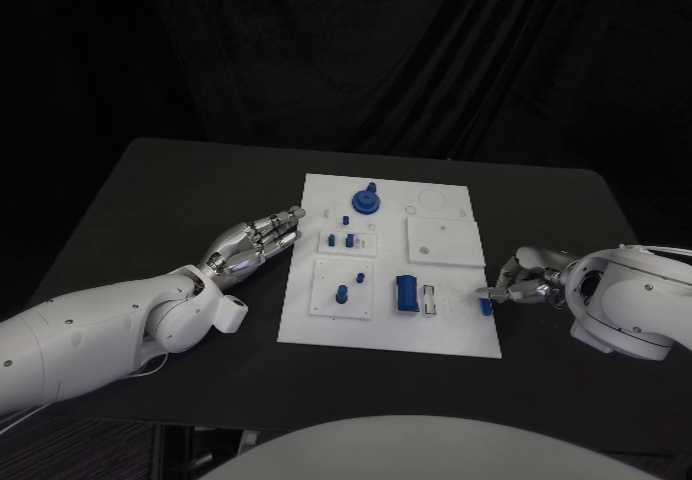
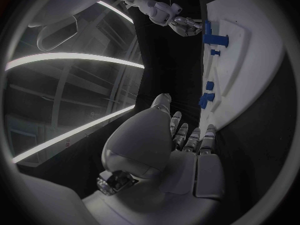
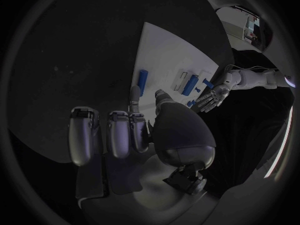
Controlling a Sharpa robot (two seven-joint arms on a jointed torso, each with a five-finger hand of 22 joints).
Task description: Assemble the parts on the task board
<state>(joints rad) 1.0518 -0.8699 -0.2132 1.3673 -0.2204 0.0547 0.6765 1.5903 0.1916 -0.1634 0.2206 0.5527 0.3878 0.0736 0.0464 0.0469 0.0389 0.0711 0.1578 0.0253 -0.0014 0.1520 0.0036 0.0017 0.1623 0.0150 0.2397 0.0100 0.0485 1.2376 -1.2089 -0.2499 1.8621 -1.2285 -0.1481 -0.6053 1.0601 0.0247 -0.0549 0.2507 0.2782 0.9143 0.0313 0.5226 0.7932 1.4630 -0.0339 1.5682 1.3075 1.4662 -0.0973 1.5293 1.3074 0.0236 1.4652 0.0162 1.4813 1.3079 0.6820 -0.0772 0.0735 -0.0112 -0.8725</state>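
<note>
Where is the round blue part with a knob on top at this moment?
In the head view the round blue part with a knob on top stands in the far part of the white task board, toward its left side, just beyond the open left hand.

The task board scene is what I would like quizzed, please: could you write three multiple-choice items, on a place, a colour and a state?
1. Where is the left hand?
A. Beside the left edge of the task board
B. On the board's far right corner
C. Under the table

2. What colour are the parts on the board?
A. Red
B. Blue
C. Yellow

3. What state is the left hand in?
A. Gripping a part
B. Clenched into a fist
C. Fingers stretched out, holding nothing

Answers:
1. A, as the head view shows its fingertips next to the board's left edge.
2. B, as every small piece on the white plate is blue.
3. C, as the left wrist view shows straight fingers with nothing in them.
</note>
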